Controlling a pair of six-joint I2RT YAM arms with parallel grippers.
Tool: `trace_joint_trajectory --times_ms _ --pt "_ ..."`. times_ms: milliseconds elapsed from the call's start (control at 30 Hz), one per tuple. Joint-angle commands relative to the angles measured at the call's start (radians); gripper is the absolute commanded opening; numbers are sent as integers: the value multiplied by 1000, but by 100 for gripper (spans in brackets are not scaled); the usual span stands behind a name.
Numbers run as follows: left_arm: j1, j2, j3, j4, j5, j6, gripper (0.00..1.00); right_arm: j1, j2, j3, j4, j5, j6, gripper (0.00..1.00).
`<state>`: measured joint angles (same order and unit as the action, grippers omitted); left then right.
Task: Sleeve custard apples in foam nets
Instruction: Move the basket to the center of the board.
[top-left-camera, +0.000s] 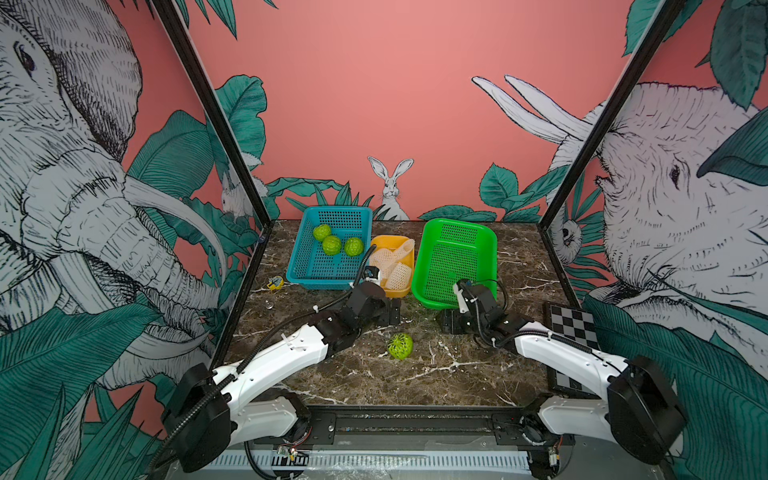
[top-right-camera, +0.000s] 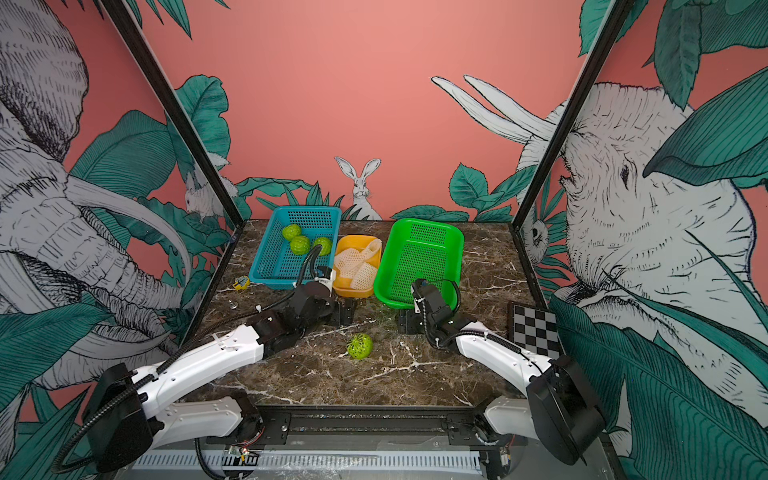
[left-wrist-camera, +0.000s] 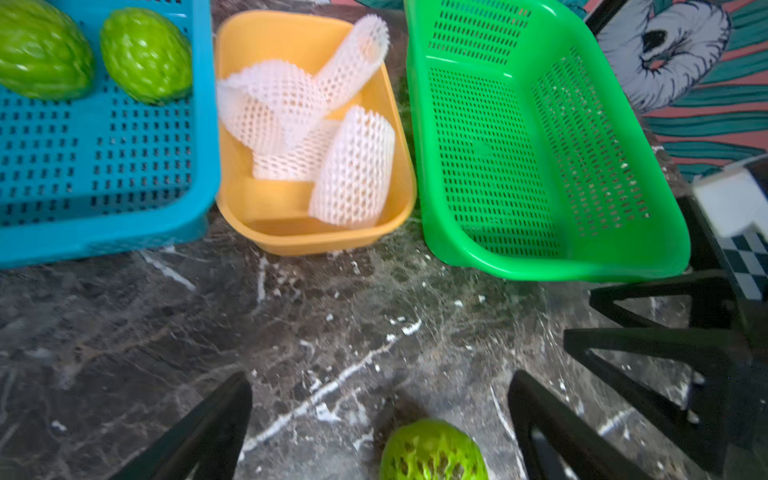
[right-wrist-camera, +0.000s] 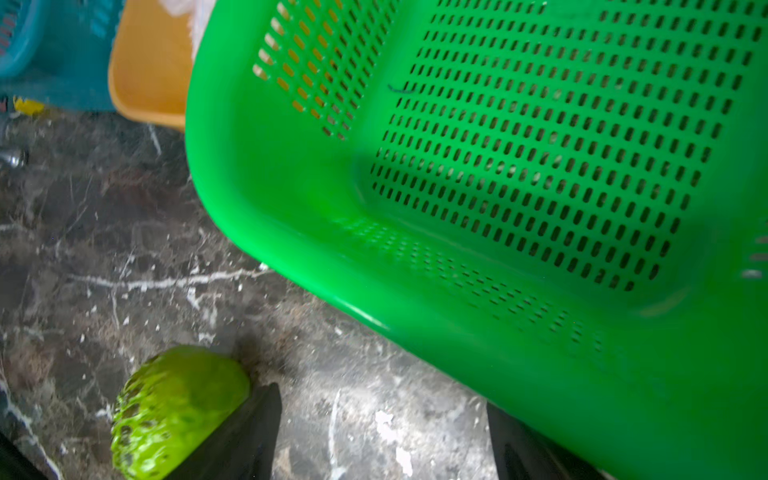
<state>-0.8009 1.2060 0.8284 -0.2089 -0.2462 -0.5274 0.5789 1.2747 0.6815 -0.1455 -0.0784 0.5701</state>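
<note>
Left wrist view: the left gripper (left-wrist-camera: 380, 378) has its black fingers (left-wrist-camera: 220, 424) spread wide, holding nothing. In the right wrist view the right gripper (right-wrist-camera: 382, 399) is spread wide too, with only table (right-wrist-camera: 104, 232) between its fingers (right-wrist-camera: 249, 432). One bare custard apple (top-left-camera: 400, 345) lies on the table between the two arms, near both grippers. Farther back, three bare custard apples (top-left-camera: 331, 244) sit in the blue basket (top-left-camera: 316, 282). The foam nets (top-left-camera: 392, 259) lie piled in the yellow tub (top-left-camera: 397, 291). Beside it stands the green basket (top-left-camera: 457, 226).
</note>
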Motion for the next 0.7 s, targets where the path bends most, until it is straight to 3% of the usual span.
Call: trace_joint_trajectory --times_ms 0,267,533,667 --pt "47 66 66 23 6 62 96 -67 24 14 119 -17 -13 80" --pt "128 376 361 55 93 174 84 -130 20 44 73 -74 -48 83" --pt "207 721 721 -9 147 238 81 -131 -71 64 -89 -86 -65 97" --pt "241 857 872 -30 192 244 75 -132 -110 67 -128 -68 -75 99"
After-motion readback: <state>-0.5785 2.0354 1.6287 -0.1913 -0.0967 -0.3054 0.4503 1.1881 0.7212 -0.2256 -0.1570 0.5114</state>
